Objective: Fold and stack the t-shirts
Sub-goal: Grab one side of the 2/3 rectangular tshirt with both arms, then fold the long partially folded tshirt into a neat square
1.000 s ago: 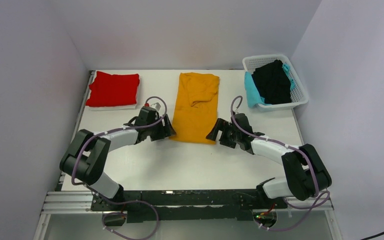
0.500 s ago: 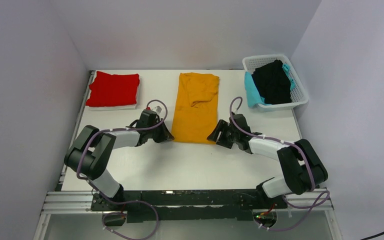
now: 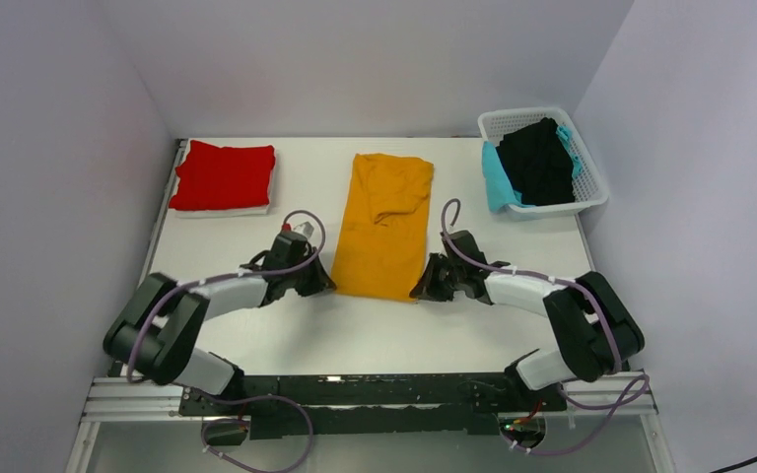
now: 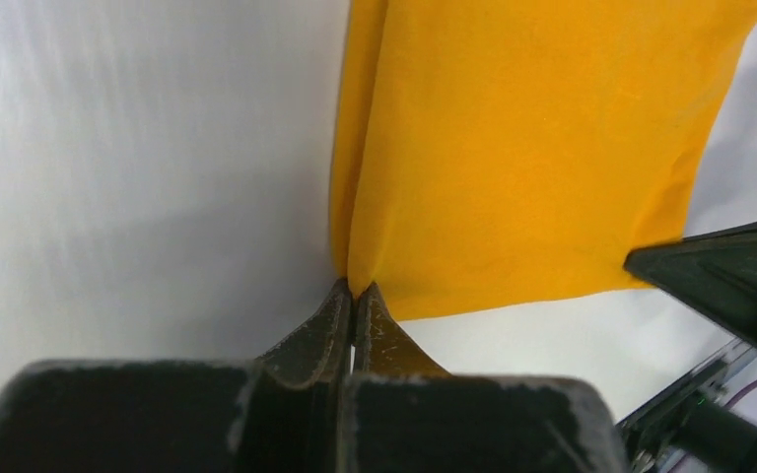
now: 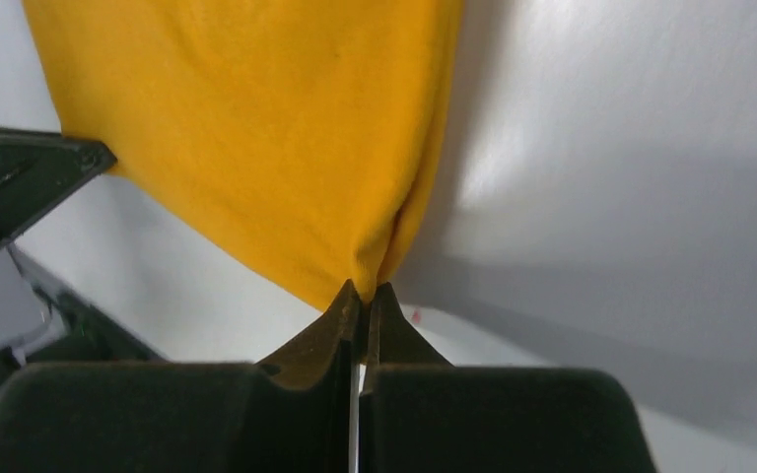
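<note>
My left gripper pinches the mustard-orange t-shirt at its near-left corner. My right gripper pinches the near-right corner.

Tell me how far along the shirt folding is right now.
Done: the red t-shirt lies folded at far left. In hand: the mustard-orange t-shirt, already a lengthwise strip, with left hand and right hand each shut on a near corner. Left: the black t-shirt and teal t-shirt, crumpled in the basket.
</note>
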Tool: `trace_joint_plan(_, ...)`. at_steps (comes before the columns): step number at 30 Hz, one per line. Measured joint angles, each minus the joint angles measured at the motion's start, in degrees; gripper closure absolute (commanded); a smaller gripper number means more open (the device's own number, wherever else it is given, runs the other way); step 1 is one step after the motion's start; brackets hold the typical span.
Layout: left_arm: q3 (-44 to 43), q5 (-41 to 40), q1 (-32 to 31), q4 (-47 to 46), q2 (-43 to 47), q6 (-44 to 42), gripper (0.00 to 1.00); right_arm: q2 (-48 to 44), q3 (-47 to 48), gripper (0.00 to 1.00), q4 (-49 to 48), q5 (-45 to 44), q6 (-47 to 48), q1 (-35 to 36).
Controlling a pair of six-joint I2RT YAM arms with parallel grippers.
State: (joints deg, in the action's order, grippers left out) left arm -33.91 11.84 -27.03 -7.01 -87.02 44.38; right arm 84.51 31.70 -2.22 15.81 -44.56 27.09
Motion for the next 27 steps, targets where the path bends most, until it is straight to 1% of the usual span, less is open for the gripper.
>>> trace_joint_plan(4,6.5,-2.5,-3.7,8.6,13.8,-0.1,1.0,-5.9,0.0,1.0,9.2,4.8,2.0,3.3)
trace_joint_plan(7,9.4,-4.2,-7.0,19.1,30.2,0.1,1.0,-12.5,0.0,1.0,16.4,11.5,3.9,5.2)
trace_joint_plan(8,9.5,-4.4,-7.6,21.7,34.3,0.1,1.0,-14.4,0.0,1.0,18.6,14.0,4.4,5.9)
trace_joint_plan(9,9.4,-4.7,-8.5,25.9,41.1,0.0,1.0,-16.6,0.0,1.0,21.0,17.2,4.7,6.7)
trace_joint_plan(10,9.2,-4.7,-8.9,28.4,45.1,-0.2,1.0,-18.1,0.1,1.0,22.7,19.9,5.0,7.5)
trace_joint_plan(12,7.3,-4.5,-9.5,35.3,52.8,-0.4,1.0,-20.3,0.2,1.0,24.5,24.4,5.0,9.0)
trace_joint_plan(14,4.1,-4.2,-9.8,41.2,58.0,-0.7,1.0,-22.3,1.0,1.0,26.5,29.6,4.9,10.5)
trace_joint_plan(17,-0.5,-4.1,-9.9,46.6,61.8,-1.3,1.0,-23.5,3.6,1.0,28.8,35.4,4.9,11.1)
trace_joint_plan(19,-3.0,-4.2,-9.9,48.6,62.6,-1.7,1.0,-23.6,5.3,1.0,29.6,37.5,4.9,11.1)
trace_joint_plan(23,-4.7,-6.2,-10.0,48.9,62.7,-3.0,1.0,-24.0,7.8,1.0,30.2,39.9,5.0,9.6)
trace_joint_plan(27,-4.8,-11.7,-10.1,46.5,60.5,-3.3,1.0,-22.2,10.5,1.0,30.9,40.1,7.2,3.5)
